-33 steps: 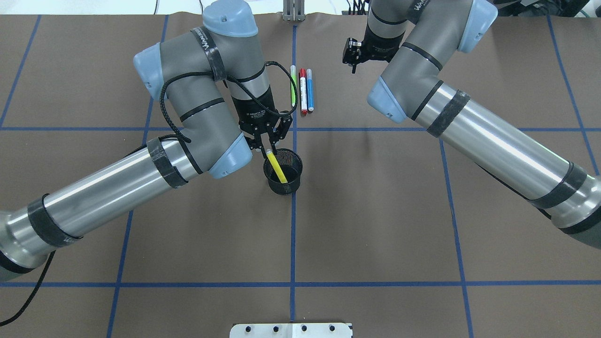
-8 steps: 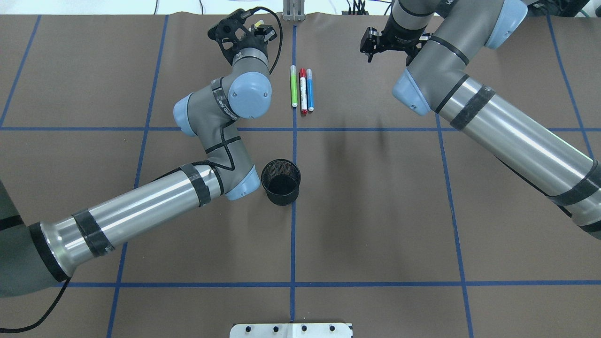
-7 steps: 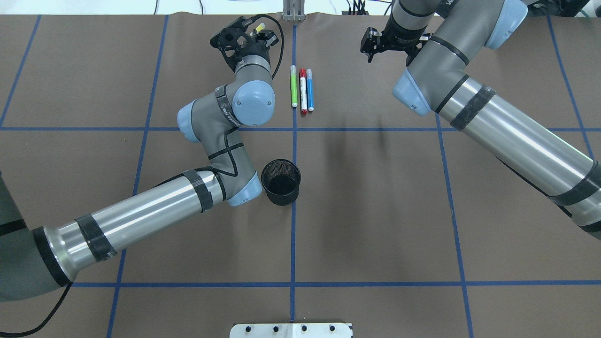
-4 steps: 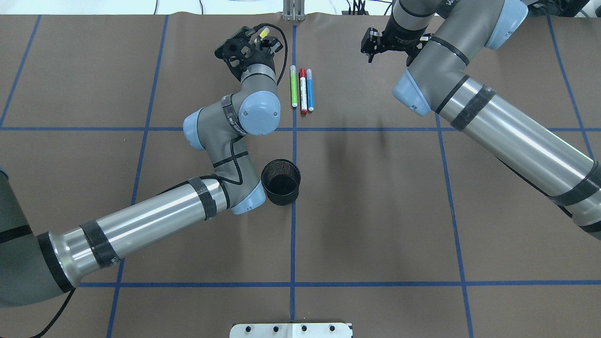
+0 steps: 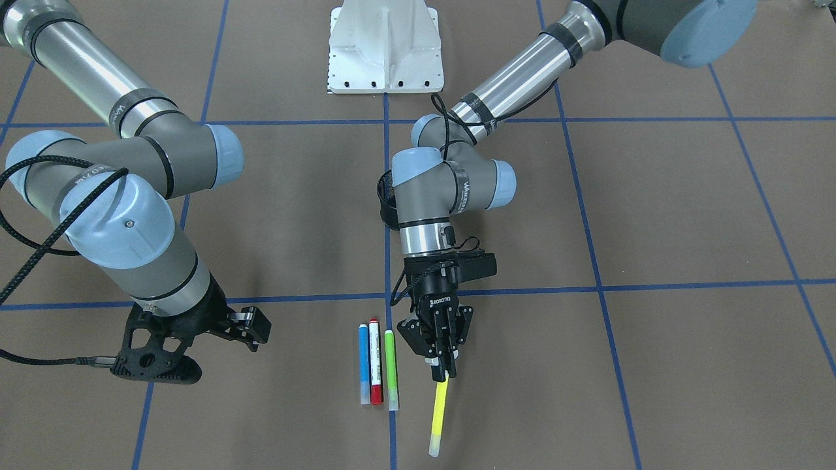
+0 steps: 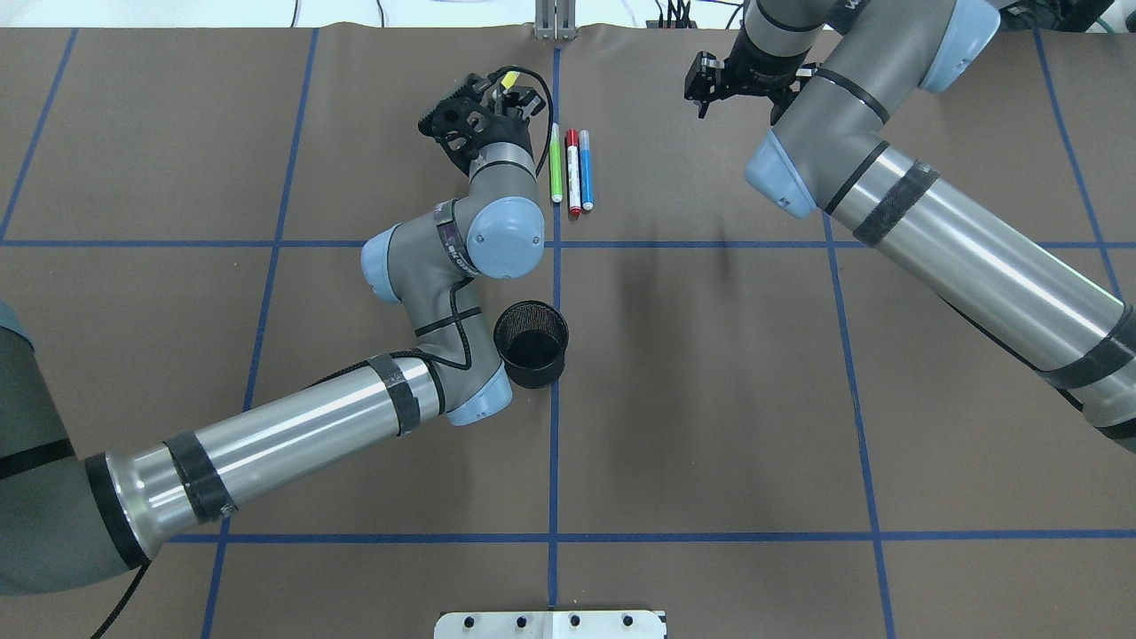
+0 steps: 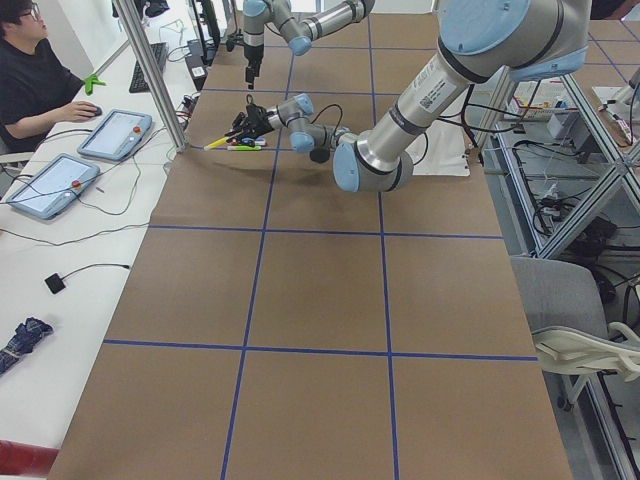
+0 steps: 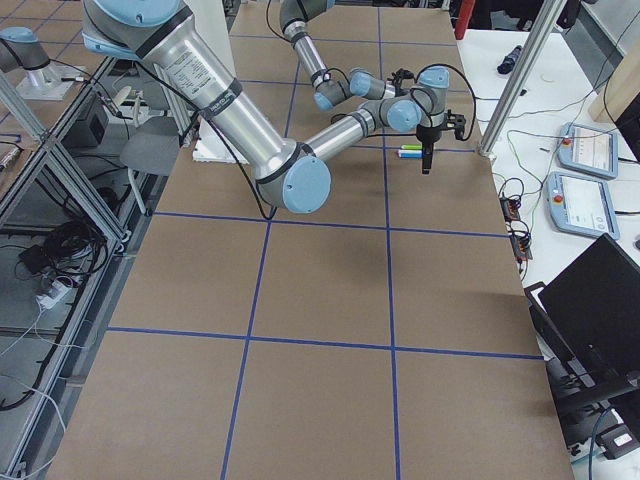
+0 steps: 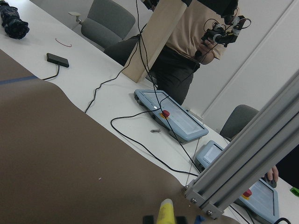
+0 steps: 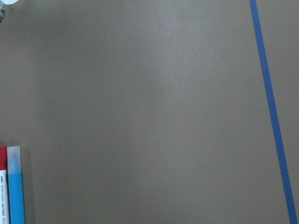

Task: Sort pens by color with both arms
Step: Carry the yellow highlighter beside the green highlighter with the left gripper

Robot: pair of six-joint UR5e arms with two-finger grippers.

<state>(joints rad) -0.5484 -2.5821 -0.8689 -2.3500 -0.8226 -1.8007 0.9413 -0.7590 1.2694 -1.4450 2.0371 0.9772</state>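
Note:
Three pens lie side by side on the table's far half: green, white-barrelled red-capped and blue. They also show in the front view as green, red-capped and blue. My left gripper is shut on the yellow pen. It holds the pen low and slanted, just beside the green pen, pointing away from the robot. The pen's end shows in the left wrist view. My right gripper hovers empty and looks open, right of the blue pen.
The black mesh cup stands near the table's centre line, close to my left arm's elbow joint. A metal post stands at the far edge. Operators' consoles and cables lie beyond that edge.
My left gripper lifted the yellow pen out of the cup and carried it to the far side. Over the last second it moved right, toward the green pen. The right gripper stayed nearly still.

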